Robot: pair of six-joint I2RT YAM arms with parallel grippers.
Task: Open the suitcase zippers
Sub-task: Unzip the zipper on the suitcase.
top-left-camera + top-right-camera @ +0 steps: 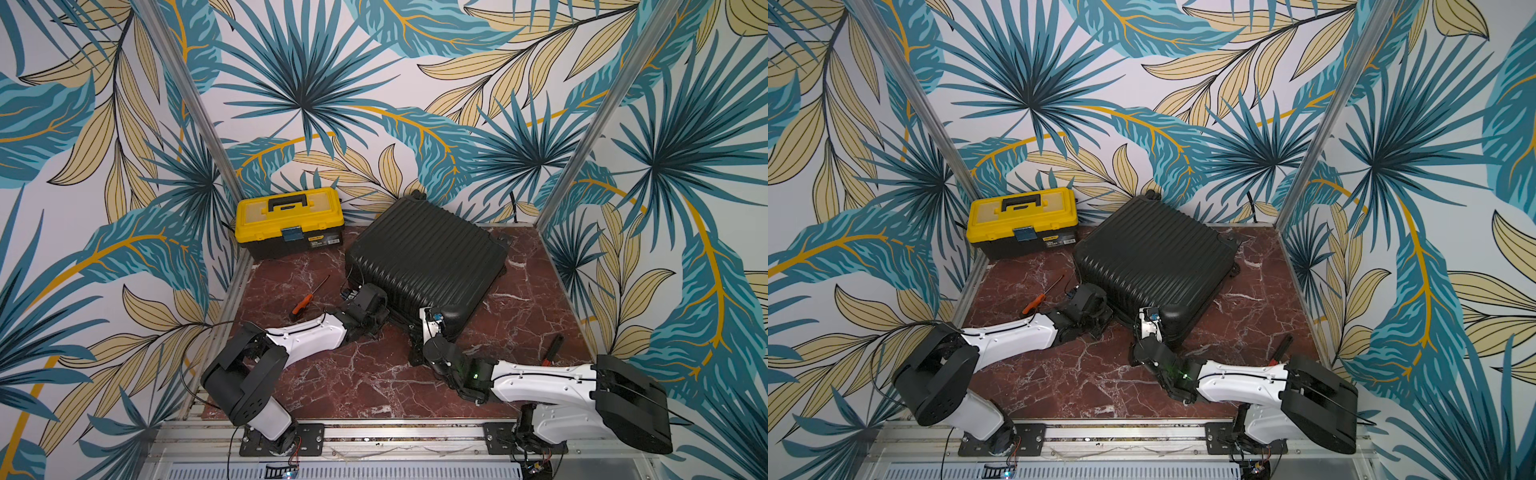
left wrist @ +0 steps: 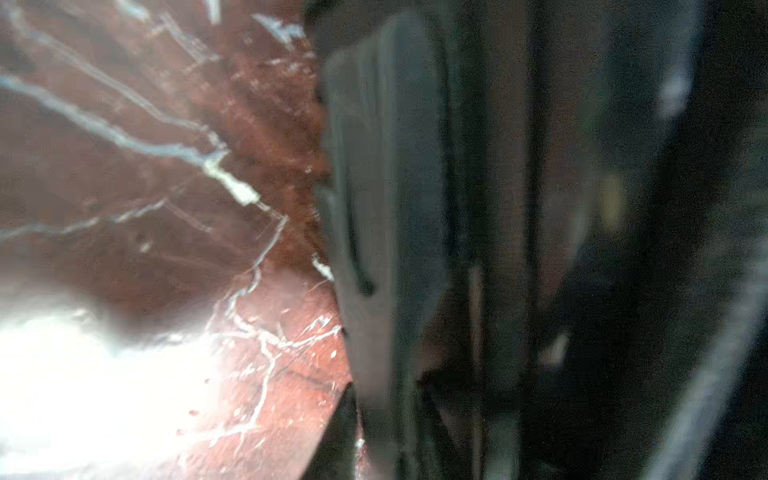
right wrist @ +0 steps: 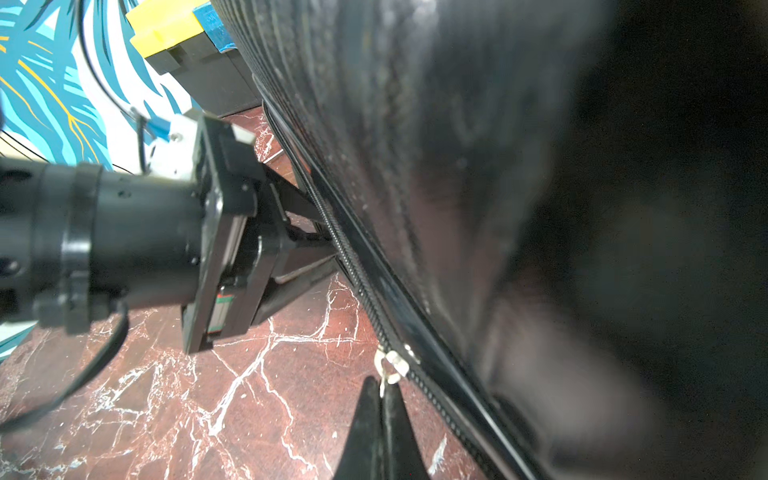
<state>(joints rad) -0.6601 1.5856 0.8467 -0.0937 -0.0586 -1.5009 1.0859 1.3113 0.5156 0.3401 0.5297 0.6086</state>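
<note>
Your suitcase (image 1: pixel 424 257) is a black hard shell with parallel ribbed grooves and rounded corners, lying flat and closed toward the back of the red marble table (image 1: pixel 365 374), turned at an angle, wheels toward the back wall. In both top views the seam is hidden and both pincers are buried against its near edge. Only the right wrist view gives you the zipper track (image 3: pixel 361 286) running along the seam, a silver zipper pull (image 3: pixel 388 368) on it, and the right gripper (image 3: pixel 381 395) pinched tight on that pull. It also shows the left gripper (image 3: pixel 316 245) reaching to the track; you cannot tell how wide it stands. The left wrist view is blurred. At the back left corner, the yellow-and-black toolbox (image 1: pixel 289 222) sits closed, contents unseen.
</note>
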